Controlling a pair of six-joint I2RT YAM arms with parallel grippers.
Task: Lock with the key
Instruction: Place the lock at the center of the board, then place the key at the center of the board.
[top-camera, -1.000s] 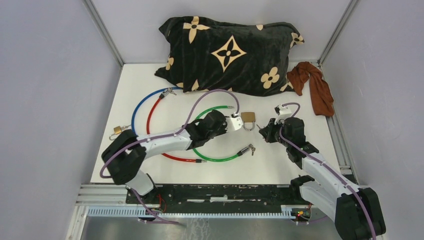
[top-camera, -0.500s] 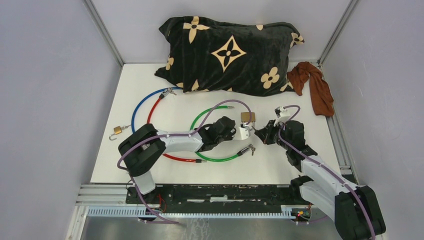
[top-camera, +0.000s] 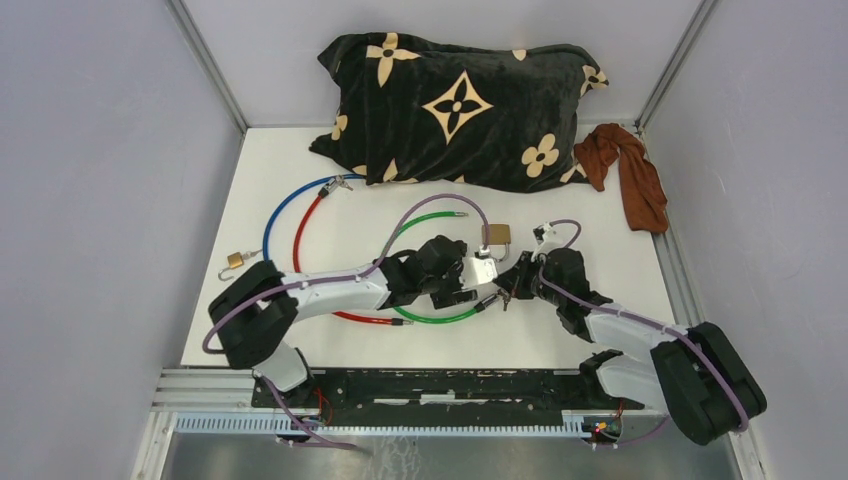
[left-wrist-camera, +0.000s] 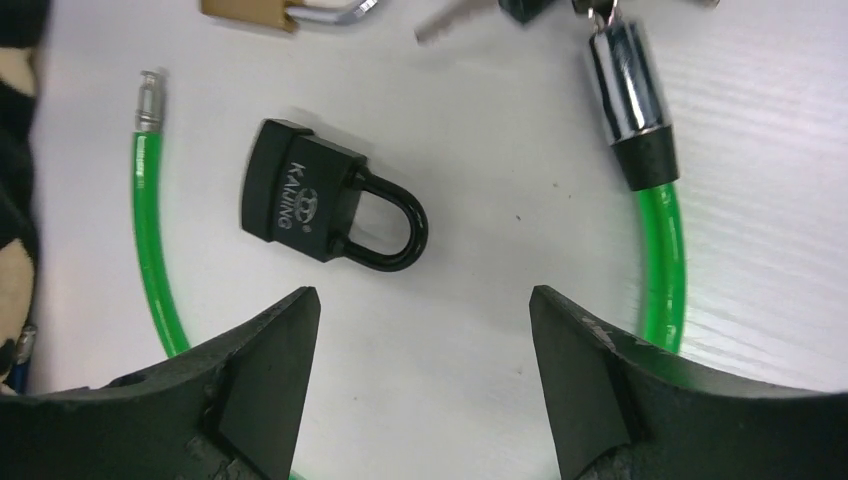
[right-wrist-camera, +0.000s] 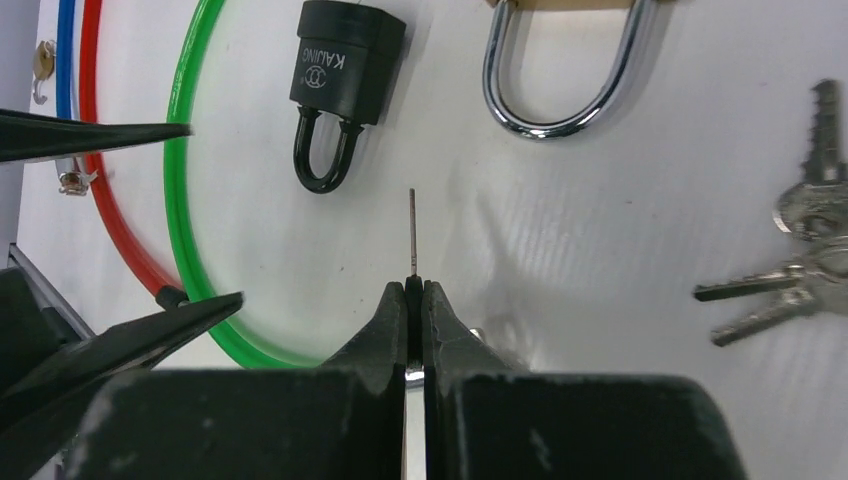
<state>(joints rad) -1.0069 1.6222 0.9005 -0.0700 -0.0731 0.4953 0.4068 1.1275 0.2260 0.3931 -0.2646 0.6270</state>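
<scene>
Matt black padlock (left-wrist-camera: 300, 190), glossy green plastic-sheathed cable (left-wrist-camera: 147, 240), brass padlock (left-wrist-camera: 250, 12) with polished metal shackle (right-wrist-camera: 560, 130)

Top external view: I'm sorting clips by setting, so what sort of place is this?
Probably a robot test cell: plain grey wall panels, an aluminium base rail, and a white tabletop with a green cable lock.

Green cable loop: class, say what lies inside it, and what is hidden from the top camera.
A black padlock lies flat inside the green cable. From the top view the left gripper hangs over it, hiding it.
</scene>
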